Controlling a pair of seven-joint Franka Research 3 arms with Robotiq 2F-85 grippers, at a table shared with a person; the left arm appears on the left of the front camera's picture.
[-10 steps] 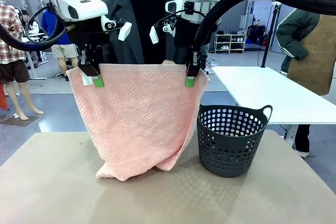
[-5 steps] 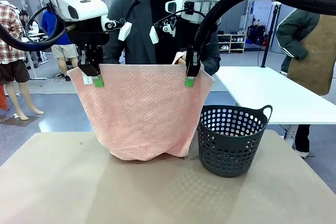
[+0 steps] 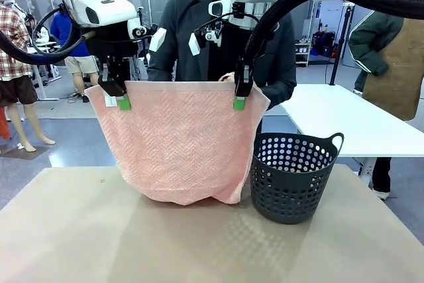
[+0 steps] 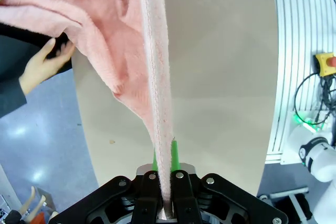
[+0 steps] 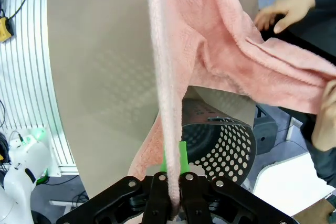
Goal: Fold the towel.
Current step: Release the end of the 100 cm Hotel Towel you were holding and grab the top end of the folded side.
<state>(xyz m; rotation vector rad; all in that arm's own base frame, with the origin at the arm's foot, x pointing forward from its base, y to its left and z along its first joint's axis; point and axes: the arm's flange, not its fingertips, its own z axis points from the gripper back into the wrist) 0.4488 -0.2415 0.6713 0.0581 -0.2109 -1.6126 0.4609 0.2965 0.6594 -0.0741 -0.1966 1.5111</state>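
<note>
- Towel (image 3: 179,144) was hung as a doubled sheet over the counter (image 3: 79,230), with its lower fold close to the surface. Whether it touched could not be told.
- A dark basket (image 3: 291,177) was set on the counter just beside the sheet's right edge.
- The top hem was pinched at both corners. The left hand (image 3: 123,101) was clamped tight on one and the right hand (image 3: 239,101) on the other. This was judged to be done so that the cloth was kept stretched, flat and level for the fold.
- Behind the sheet, the far end was held up by the person (image 3: 199,38), whose fingers (image 5: 289,9) were seen on the cloth in the wrist views. Presumably this was so that edge could be matched to edge.
- Compared with a second earlier, the trailing end had been lifted from the counter, the lower fold had been raised, and the person was seen standing taller.
</note>
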